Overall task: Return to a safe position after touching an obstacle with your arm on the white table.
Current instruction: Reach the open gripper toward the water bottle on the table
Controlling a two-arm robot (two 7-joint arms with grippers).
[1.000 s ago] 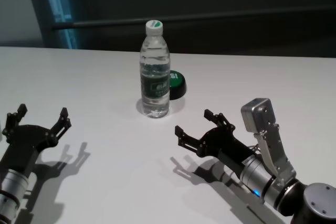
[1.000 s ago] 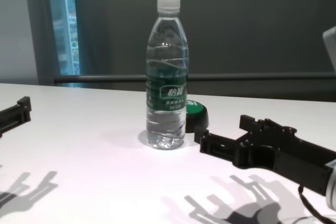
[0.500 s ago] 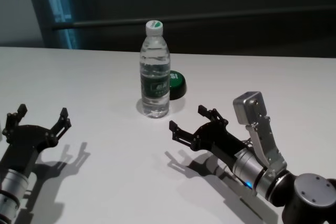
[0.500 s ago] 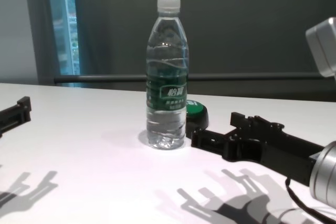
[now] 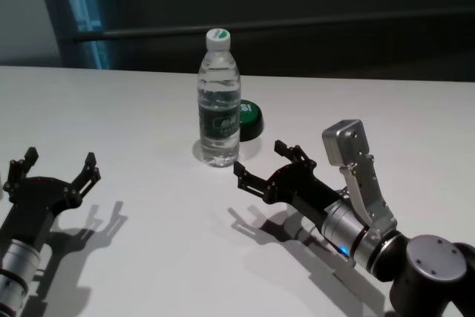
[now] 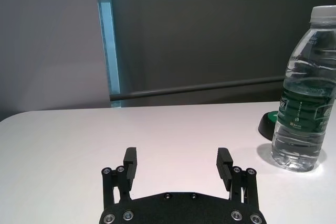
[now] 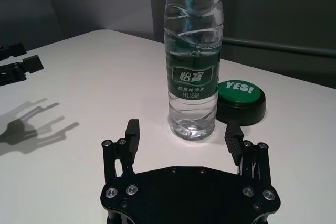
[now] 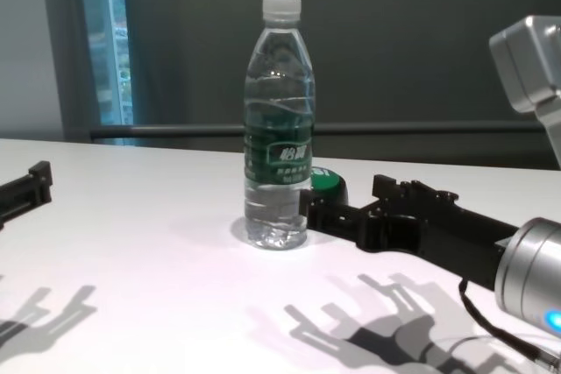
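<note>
The right gripper [image 5: 259, 168] hovers low over the wide, smooth white surface [image 5: 133, 109], its black fingers spread wide with nothing between them. In the right wrist view the two fingertips [image 7: 132, 128] sit just short of the tall clear plastic water bottle with a white screw cap and dark green label [image 7: 193, 56], the bottle's base lined up with the open gap; whether a finger touches it cannot be told, though in the chest view the nearer finger looks right beside the bottle's foot. The bottle stands upright toward the middle of the surface's far edge, and a round black button with a green "YES!" top [image 7: 240, 100] sits just behind it on the right.

The left gripper [image 5: 52, 169] rests parked near the surface's near left corner, fingers also wide apart and empty.

Compared with a second ago, the right gripper has slid forward and leftward toward the bottle, closing most of the gap; the bottle, button and left gripper have not shifted.
</note>
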